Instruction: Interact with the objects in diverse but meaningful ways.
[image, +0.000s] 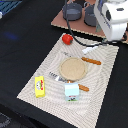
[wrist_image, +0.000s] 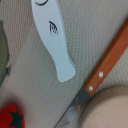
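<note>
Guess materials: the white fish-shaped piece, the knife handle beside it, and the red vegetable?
White fish-shaped piece: looks like matte moulded plastic, uniform white with a printed dark fin mark. Knife handle: likely wood or wood-look, orange-brown with two pale rivets. Red vegetable: probably glossy plastic; a bright highlight shows on it, with a green stem seen in the wrist view. All judged from look only.

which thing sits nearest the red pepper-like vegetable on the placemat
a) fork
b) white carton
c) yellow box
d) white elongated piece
d: in the wrist view the white elongated piece lies close to the red vegetable, while in the exterior view the yellow box, white carton and fork lie farther across the placemat.
</note>
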